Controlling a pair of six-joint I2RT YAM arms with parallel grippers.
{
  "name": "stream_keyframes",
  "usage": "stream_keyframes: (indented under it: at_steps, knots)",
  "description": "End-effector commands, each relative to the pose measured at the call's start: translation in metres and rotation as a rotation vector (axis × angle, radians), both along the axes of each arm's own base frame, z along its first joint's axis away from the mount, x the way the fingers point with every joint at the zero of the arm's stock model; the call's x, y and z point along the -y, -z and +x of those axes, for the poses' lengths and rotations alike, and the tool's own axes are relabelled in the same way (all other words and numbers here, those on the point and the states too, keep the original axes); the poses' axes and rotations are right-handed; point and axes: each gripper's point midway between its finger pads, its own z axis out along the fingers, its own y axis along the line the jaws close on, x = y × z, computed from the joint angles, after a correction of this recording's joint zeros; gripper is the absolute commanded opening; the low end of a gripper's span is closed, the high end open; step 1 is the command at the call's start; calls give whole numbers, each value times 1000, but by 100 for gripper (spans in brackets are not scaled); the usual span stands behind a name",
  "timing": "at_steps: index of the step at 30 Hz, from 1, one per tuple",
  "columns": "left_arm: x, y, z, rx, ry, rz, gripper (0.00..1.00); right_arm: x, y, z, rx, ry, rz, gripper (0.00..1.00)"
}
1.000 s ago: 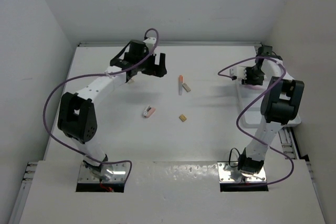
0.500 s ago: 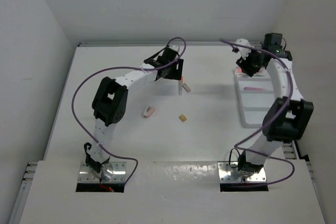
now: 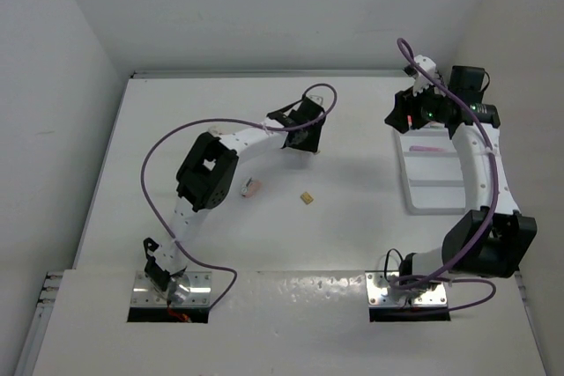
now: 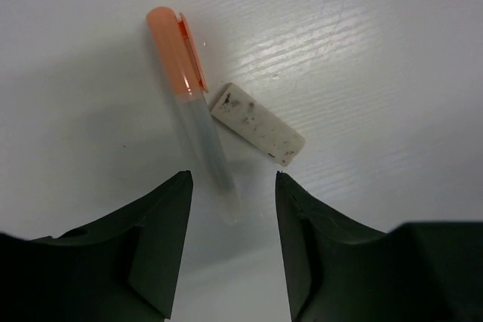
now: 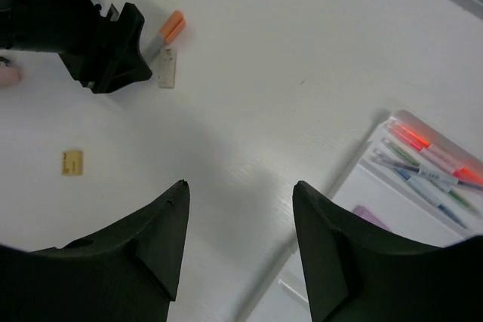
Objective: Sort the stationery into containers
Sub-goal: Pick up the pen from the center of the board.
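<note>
In the left wrist view an orange-capped pen with a pale barrel lies on the table, and a speckled grey-white eraser touches its side. My left gripper is open just above them, and the barrel's end lies between its fingers without touching either. My right gripper is open and empty, hovering over bare table left of the white tray. Several pens lie in the tray's far compartment. A tan block and a pink eraser lie loose mid-table.
The tray lies along the table's right edge, with a pink item in one compartment. A purple piece shows in the tray near my right finger. Purple cables loop over both arms. White walls close in the table on three sides.
My left arm moved slightly right and came down to just above the orange pen and eraser, its jaws narrowing. My right arm rose from the tray and shifted left, its jaws widening.
</note>
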Motion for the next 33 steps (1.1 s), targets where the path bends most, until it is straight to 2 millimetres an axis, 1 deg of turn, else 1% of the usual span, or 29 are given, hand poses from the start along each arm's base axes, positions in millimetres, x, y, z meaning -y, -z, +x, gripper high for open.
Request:
stream_keyframes:
  at_steps: [1,2,6,10,12,15,16,17,18,19,20,21,22,23,24,25,26,27,28,29,30,31,32,33]
  knots:
    - [-3,5,7,16,-35,11,52,-11,-18,2,21,-2,84,57]
    - [-5,7,7,15,-38,17,50,-13,-19,1,15,0,96,57]
    - [-15,21,7,1,-59,56,49,-17,-23,1,11,4,125,57]
    - [-21,28,9,-8,-68,71,49,-22,-25,-1,10,-6,133,57]
    - [-23,32,9,-14,-69,76,46,-26,-25,-2,7,-11,139,57]
    - [-24,32,8,-38,-58,52,27,-30,-27,-1,3,-6,163,57]
    - [-24,30,7,-43,-55,40,16,-34,-28,-1,-12,6,191,56]
    - [-28,29,6,-47,-57,27,10,-38,-24,-3,-34,7,219,56]
    - [-25,14,5,-38,-40,-13,4,-41,-26,-1,-34,12,251,56]
    - [-26,3,8,-23,-40,-49,0,-49,-18,-6,-104,42,334,56]
    - [-25,-14,1,-22,-19,-95,0,-57,-21,-3,-86,24,380,57]
    - [-30,-30,7,4,-25,-138,0,-68,-13,-10,-159,56,476,59]
    - [-34,-39,3,1,-23,-160,0,-74,-27,-6,-132,52,520,59]
    - [-41,-43,0,8,-27,-191,0,-81,-14,-10,-168,62,565,64]
    - [-39,-78,-7,33,11,-278,0,-86,-25,-1,-104,50,597,66]
    - [-51,-93,-3,33,-12,-342,0,-100,-26,-2,-133,49,647,71]
    - [-58,-103,-6,35,-9,-395,0,-107,-25,1,-145,45,669,74]
    - [-56,-140,-17,44,38,-503,0,-114,-36,6,-141,36,719,77]
    - [-70,-153,-13,63,39,-562,0,-121,-39,14,-165,30,751,78]
    - [-70,-188,-29,81,121,-658,0,-136,-43,15,-183,1,776,78]
    - [-72,-208,-34,86,138,-741,0,-143,-56,20,-190,-5,835,79]
    - [-79,-225,-35,116,166,-804,0,-153,-64,21,-194,-29,863,79]
    - [-79,-250,-49,164,256,-883,0,-160,-76,29,-161,-61,888,79]
    - [-85,-260,-51,162,240,-945,0,-171,-92,29,-169,-82,929,79]
